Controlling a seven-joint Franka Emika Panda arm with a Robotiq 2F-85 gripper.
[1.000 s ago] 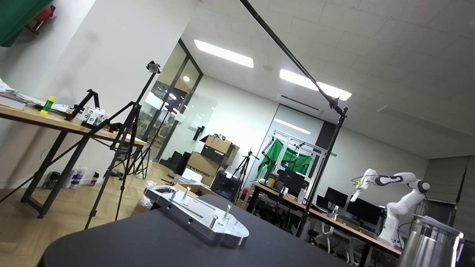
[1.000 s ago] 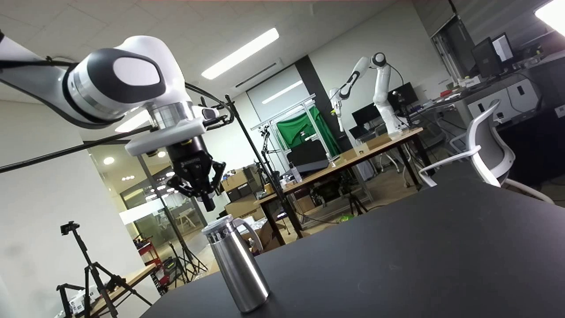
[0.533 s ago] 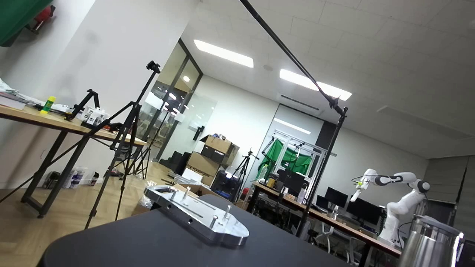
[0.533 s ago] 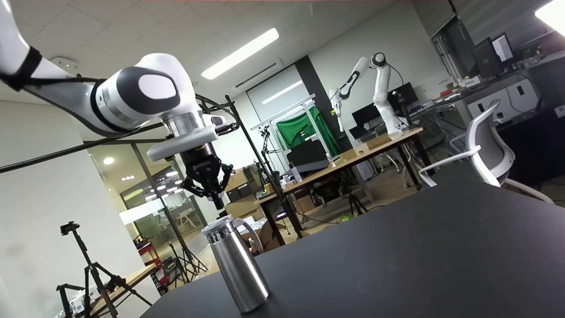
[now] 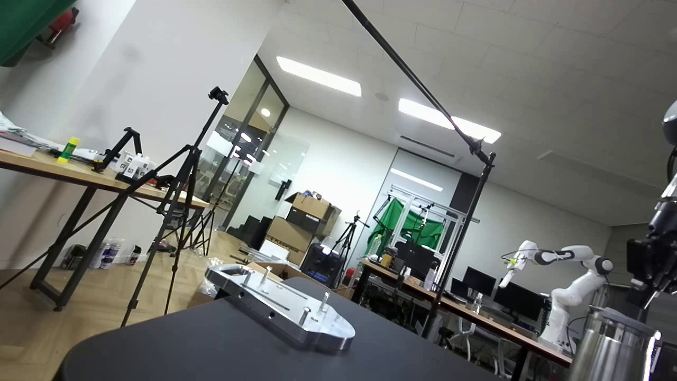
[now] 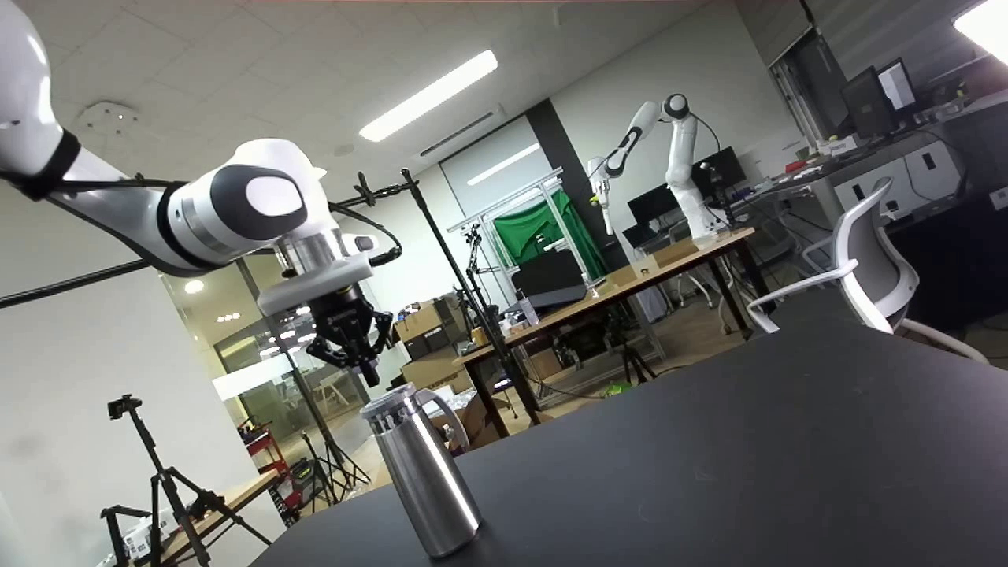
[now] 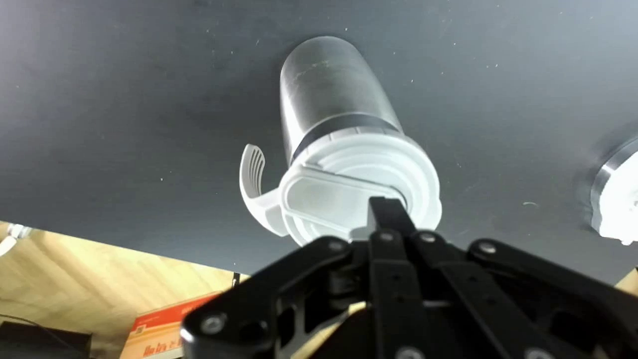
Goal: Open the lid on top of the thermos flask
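The silver thermos flask [image 6: 429, 488] stands upright on the black table, with a grey handle at its side. Its pale grey lid [image 6: 391, 398] is on and looks closed. Flask [image 5: 608, 357] and lid [image 5: 621, 319] also show at the right edge in an exterior view. In the wrist view the lid [image 7: 344, 197] has a long raised flap, and the flask body [image 7: 329, 82] lies beyond it. My black gripper [image 6: 368, 373] is just above the lid, fingertips together and nothing between them. It [image 5: 640, 299] and its tips [image 7: 391, 212] overlap the lid's edge; contact cannot be told.
A metal plate with upright pegs [image 5: 285, 307] lies on the black table [image 5: 211, 344]. A round metal part [image 7: 620, 194] shows at the wrist view's right edge. A grey office chair [image 6: 866, 260] stands behind the table. An orange box [image 7: 159, 326] lies beyond the table edge.
The arm first shifts right, then back left and slightly lower over the lid. The gripper has come into view at the right edge of an exterior view. The flask and lid have not moved.
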